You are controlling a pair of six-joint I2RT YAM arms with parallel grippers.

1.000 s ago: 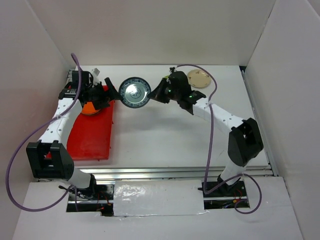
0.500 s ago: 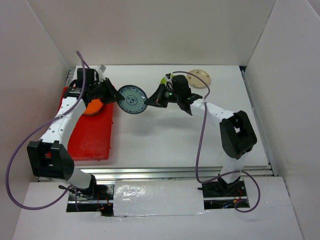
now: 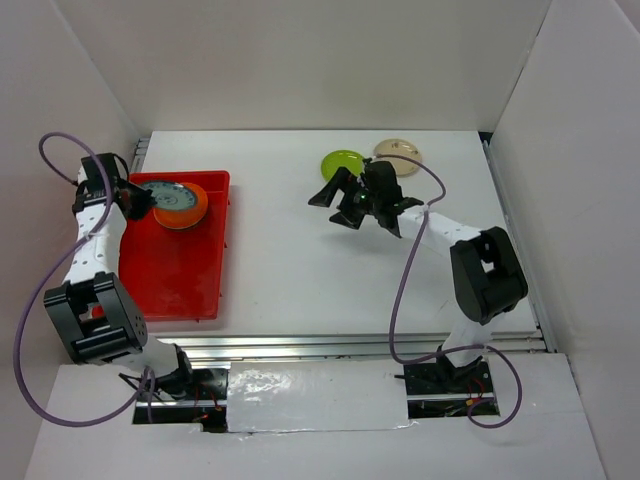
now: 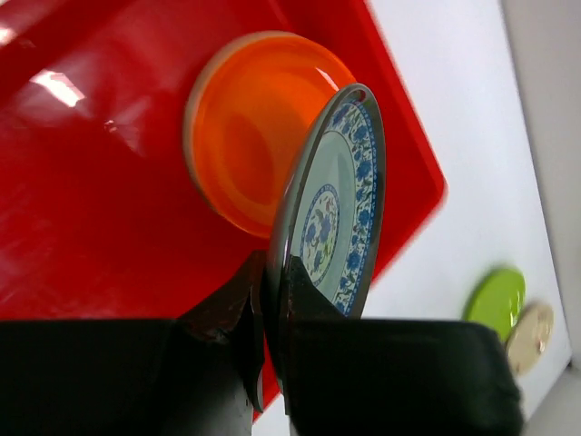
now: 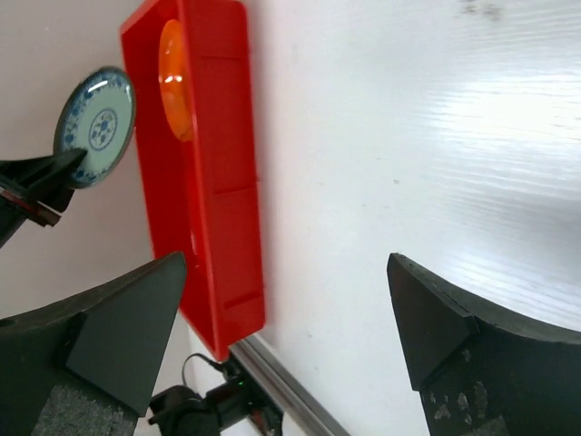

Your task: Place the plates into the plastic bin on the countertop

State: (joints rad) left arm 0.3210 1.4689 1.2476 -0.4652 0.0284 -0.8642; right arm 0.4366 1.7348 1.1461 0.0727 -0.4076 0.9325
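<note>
My left gripper (image 3: pixel 140 198) (image 4: pixel 272 277) is shut on the rim of a blue-grey patterned plate (image 3: pixel 172 196) (image 4: pixel 343 204). It holds the plate on edge just above an orange plate (image 3: pixel 192 208) (image 4: pixel 250 127) lying in the far end of the red plastic bin (image 3: pixel 185 275) (image 4: pixel 82 200). My right gripper (image 3: pixel 340 203) (image 5: pixel 287 263) hangs open and empty over the white countertop (image 3: pixel 300 270), near a lime green plate (image 3: pixel 343 162) and a cream plate (image 3: pixel 398 157). The right wrist view shows the bin (image 5: pixel 222 191) and the held plate (image 5: pixel 95 125) far off.
White walls close in the left, back and right sides. A metal rail (image 3: pixel 350 345) runs along the near edge, with both arm bases on its near side. The green plate (image 4: pixel 495 304) and the cream plate (image 4: pixel 531 336) lie far to the right of the bin.
The patterned plate passed from my right gripper to my left, which shut on it and swung left over the bin. My right gripper opened and drew back slightly.
</note>
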